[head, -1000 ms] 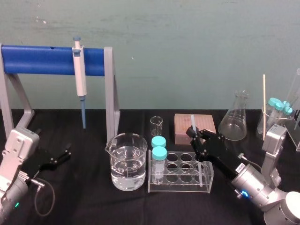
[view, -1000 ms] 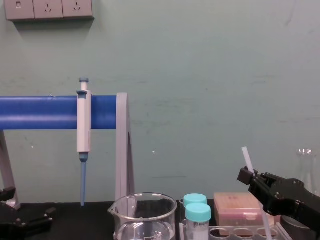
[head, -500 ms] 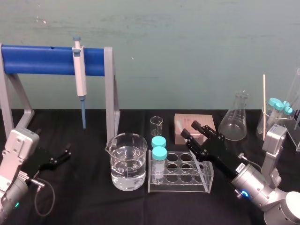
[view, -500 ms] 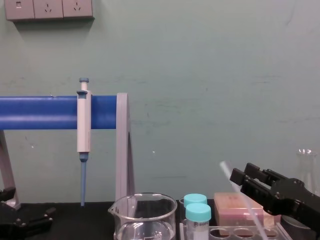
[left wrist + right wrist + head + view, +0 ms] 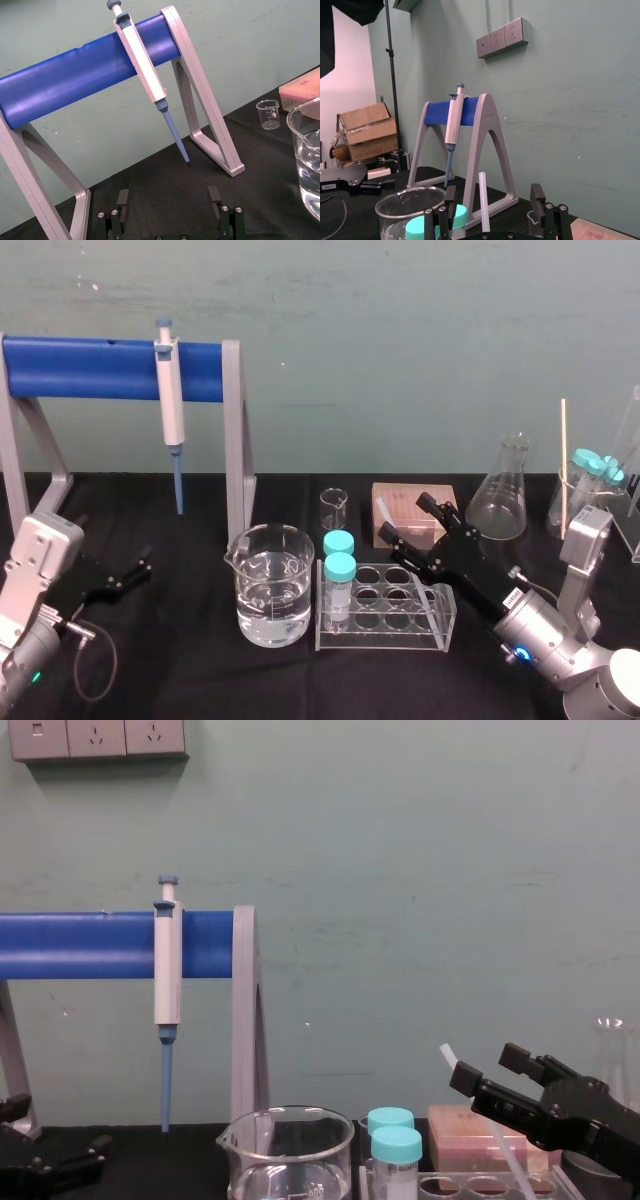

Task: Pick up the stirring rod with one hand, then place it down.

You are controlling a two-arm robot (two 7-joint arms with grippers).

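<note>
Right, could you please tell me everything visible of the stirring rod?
The stirring rod is a thin, straight, translucent white stick, glass or plastic by its look. It stands tilted, top leaning toward the robot's left, and its lower part appears to run down into the clear test-tube rack. It rises between the spread fingers of the open right claw; whether either touches it I cannot tell.

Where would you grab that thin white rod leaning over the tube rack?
Grip the stirring rod on its free upper stretch, above the test tube rack where its lower part seems to sit. It is thin and tilts toward the beaker, so come from the robot's right, as the open right end effector does, one finger on each side.
</note>
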